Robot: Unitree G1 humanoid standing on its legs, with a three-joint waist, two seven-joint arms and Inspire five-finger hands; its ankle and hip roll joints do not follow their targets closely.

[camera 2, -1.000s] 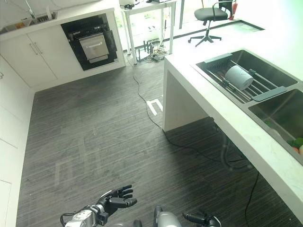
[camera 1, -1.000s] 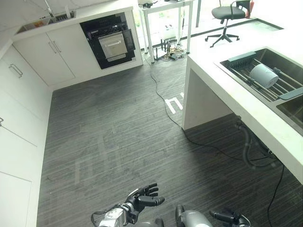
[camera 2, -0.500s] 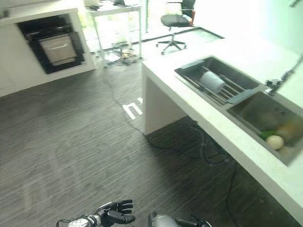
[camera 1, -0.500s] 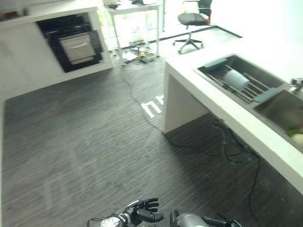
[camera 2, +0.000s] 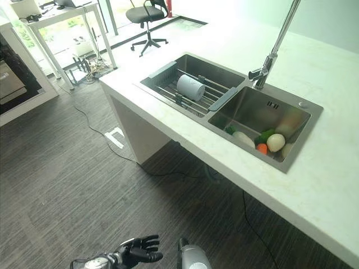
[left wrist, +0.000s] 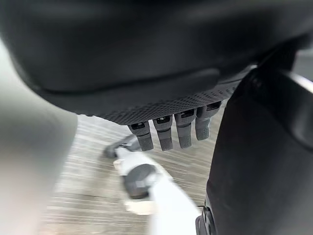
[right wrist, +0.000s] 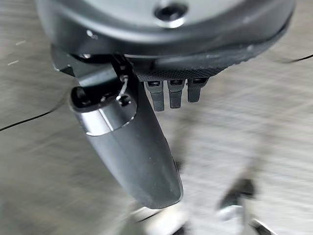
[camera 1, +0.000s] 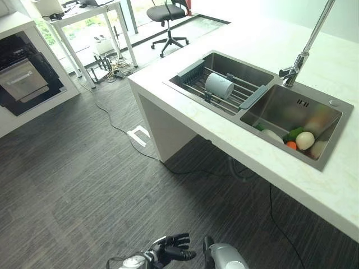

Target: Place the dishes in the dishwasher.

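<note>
Two eyes, left eye view: we see the white stone tabletop [camera 1: 224, 131] with a steel double sink [camera 1: 328, 140]; a pale cylindrical cup [camera 1: 219, 86] lies on its side on the dark drying rack [camera 1: 224, 92] in the far basin, and round fruit and vegetables [camera 1: 297, 140] sit in the near basin under the tall steel tap [camera 1: 305, 53].
Left eye view, hands: our left hand [camera 1: 171, 251] hangs low over the grey plank floor [camera 1: 84, 190], fingers straight and apart, holding nothing.
Right eye view: the same cup [camera 2: 191, 87] lies on the rack, well apart from the hand [camera 2: 138, 250]; a black oven [camera 2: 11, 78] shows at the far wall, and no dishwasher is plain to us.
Left wrist view: fingers [left wrist: 166, 134] straight, nothing between them.
Right wrist view: right hand [right wrist: 142, 147], fingers [right wrist: 171, 93] straight, empty, over bare floor.
Risk: we judge the cup could roll along the rack bars if nudged sideways, and a low arm could strike the tabletop's edge on the way up.
Room: open floor lies before the tabletop; the black office chair [camera 1: 168, 14] and white desk [camera 1: 92, 22] stand far off.
</note>
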